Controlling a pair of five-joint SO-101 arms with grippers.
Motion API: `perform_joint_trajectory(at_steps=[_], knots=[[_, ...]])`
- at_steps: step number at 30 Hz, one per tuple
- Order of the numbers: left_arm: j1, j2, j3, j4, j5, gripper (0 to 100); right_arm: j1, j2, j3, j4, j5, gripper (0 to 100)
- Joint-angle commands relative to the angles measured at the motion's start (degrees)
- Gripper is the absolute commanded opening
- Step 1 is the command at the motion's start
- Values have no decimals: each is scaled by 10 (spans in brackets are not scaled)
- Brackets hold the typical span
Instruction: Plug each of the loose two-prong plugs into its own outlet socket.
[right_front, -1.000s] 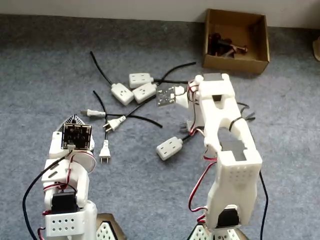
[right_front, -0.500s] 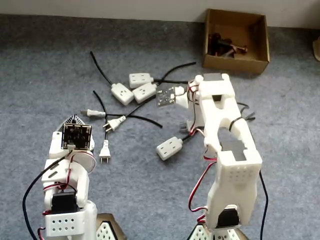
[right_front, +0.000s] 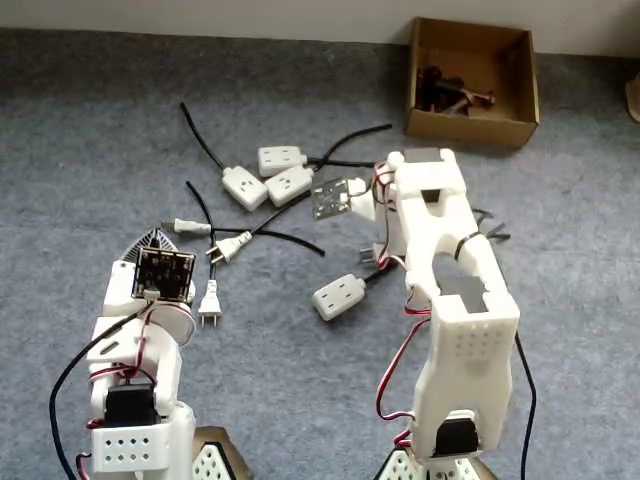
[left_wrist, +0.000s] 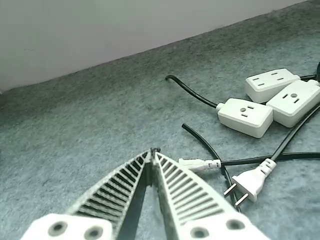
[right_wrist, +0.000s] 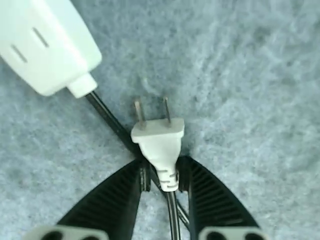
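Note:
My right gripper (right_wrist: 164, 167) is low over the carpet, its black fingers (right_wrist: 196, 186) part open around the neck of a white two-prong plug (right_wrist: 157, 137) whose prongs point away from me. A white outlet socket (right_wrist: 50, 45) lies to the left and a little nearer to me; in the high view this socket (right_front: 338, 296) lies left of the right arm. My left gripper (left_wrist: 152, 150) is shut with nothing in it, hovering near three more loose plugs (right_front: 209, 305) (right_front: 225, 247) (right_front: 185, 227). Three further sockets (right_front: 281, 160) (right_front: 244, 187) (right_front: 290, 185) cluster farther back.
Black cords (right_front: 200, 135) trail across the grey carpet between plugs and sockets. A cardboard box (right_front: 520, 95) holding small parts stands at the back right. A wall (left_wrist: 100, 30) rises beyond the carpet's far edge.
Both arms have shifted slightly; the left wrist has moved a little to the right and the right arm a little lower. Plugs and sockets lie where they were.

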Motion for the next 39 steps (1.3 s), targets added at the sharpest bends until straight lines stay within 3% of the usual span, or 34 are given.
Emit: perform_joint_trajectory(at_steps=[1,6,10,21,27,32,39], knots=[[9,-1,12,1,-4,7,-5,7,-11,0,7,119],[9,-1,12,1,-4,7,-5,8,-11,0,3,108],[9,-1,12,1,-4,7,-5,5,-11,-10,-35,4],[9,-1,12,1,-4,7,-14,8,-10,-40,-120,8],[9,-1,12,1,-4,7,-20,9,-7,-106,-167,8],[9,-1,12,1,-4,7,-21,8,-11,-109,-227,10],[9,-1,12,1,-4,7,-19,8,-11,-109,-256,10]])
